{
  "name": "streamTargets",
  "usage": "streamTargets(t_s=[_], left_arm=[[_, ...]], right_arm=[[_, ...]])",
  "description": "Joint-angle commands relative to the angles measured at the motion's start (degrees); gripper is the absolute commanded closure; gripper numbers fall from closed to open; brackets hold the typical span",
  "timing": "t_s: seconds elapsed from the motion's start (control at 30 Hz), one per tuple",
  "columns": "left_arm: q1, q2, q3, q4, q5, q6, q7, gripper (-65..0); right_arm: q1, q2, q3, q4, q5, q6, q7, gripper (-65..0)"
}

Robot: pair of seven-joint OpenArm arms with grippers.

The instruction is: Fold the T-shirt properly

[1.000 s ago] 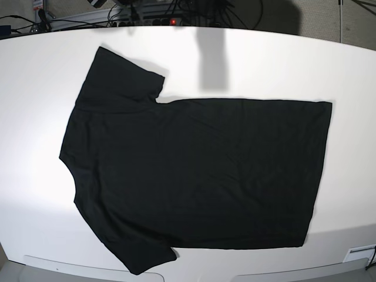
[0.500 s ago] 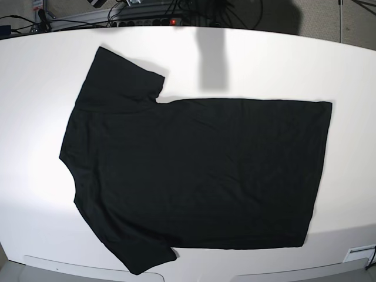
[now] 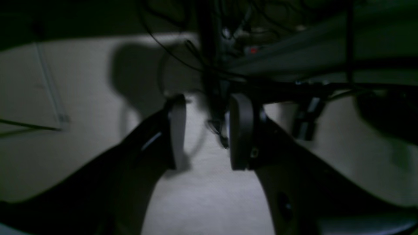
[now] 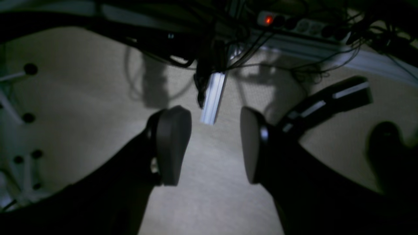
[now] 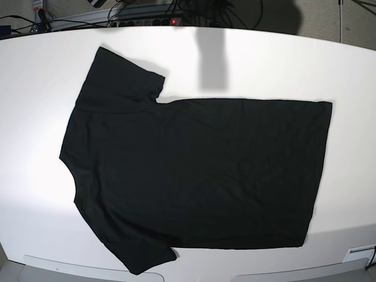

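Observation:
The black T-shirt (image 5: 200,170) lies flat and spread on the white table (image 5: 282,64) in the base view, collar side to the left, hem to the right, one sleeve at the top left and one at the bottom left. Neither gripper shows in the base view. In the left wrist view my left gripper (image 3: 205,132) is open and empty above carpet. In the right wrist view my right gripper (image 4: 214,147) is open and empty above carpet. The shirt is out of both wrist views.
A power strip with a red light (image 5: 173,22) and cables lie behind the table's far edge; it also shows in the right wrist view (image 4: 268,20). A dark shadow (image 5: 211,59) falls on the table top. A white label (image 5: 358,254) sits at the front right corner.

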Motion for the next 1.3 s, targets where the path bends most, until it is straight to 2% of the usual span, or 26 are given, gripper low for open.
streamTargets(t_s=[0.0,0.2,0.33,0.4,0.47,0.6,0.7,0.8,1.0,1.1,1.27], left_arm=[[1.6,-1.2,-0.3,2.7,-1.4,-0.2,-0.4,-21.5],[2.7,-7.7,-0.3,13.4,-5.7,-0.2,3.4,-21.5],[2.0,-10.9,-0.3,19.7,-5.9,-0.2,4.0,-21.5],[0.7,-12.6,-0.3,22.5,-5.5,-0.2,4.9,-21.5],[-1.1,-13.9,-0.3,24.8,-2.7,-0.3,6.4,-21.5],[-5.3,-16.6,-0.3,26.3,9.6,-5.9,6.3,-21.5],[-8.7,-18.4,-0.2,26.3,17.3,-9.4,5.4,-21.5],[-12.1,-20.0,-0.2,26.3,22.2,-10.9,5.0,-21.5],[-17.1,-24.7,-0.1,25.4,25.6,-12.4,3.8,-21.5],[-19.3,-27.2,0.4,23.8,25.8,-12.4,0.9,-21.5],[-26.3,-31.6,5.7,16.2,26.2,-12.4,0.5,-21.5]], right_arm=[[-2.5,0.3,0.9,3.1,0.5,0.4,-0.2,-28.9],[-8.9,0.3,8.0,20.2,0.5,0.4,-4.0,-28.9],[-7.2,0.3,13.2,30.2,0.5,0.4,-5.9,-28.9],[-4.3,0.7,15.1,33.7,0.5,0.7,-8.9,-28.9],[-0.3,2.3,15.4,35.5,0.2,2.6,-12.5,-28.9],[7.8,6.4,15.2,35.7,0.1,7.4,-15.3,-28.9],[12.6,9.0,15.2,35.7,0.1,7.7,-15.5,-28.9],[16.2,11.6,15.2,35.6,0.1,9.5,-15.4,-28.9],[19.1,15.2,14.6,35.4,0.1,9.7,-15.5,-28.9],[19.7,15.1,14.6,35.4,0.1,9.6,-15.5,-28.9],[19.7,15.0,14.6,35.4,0.2,9.6,-15.9,-28.9]])
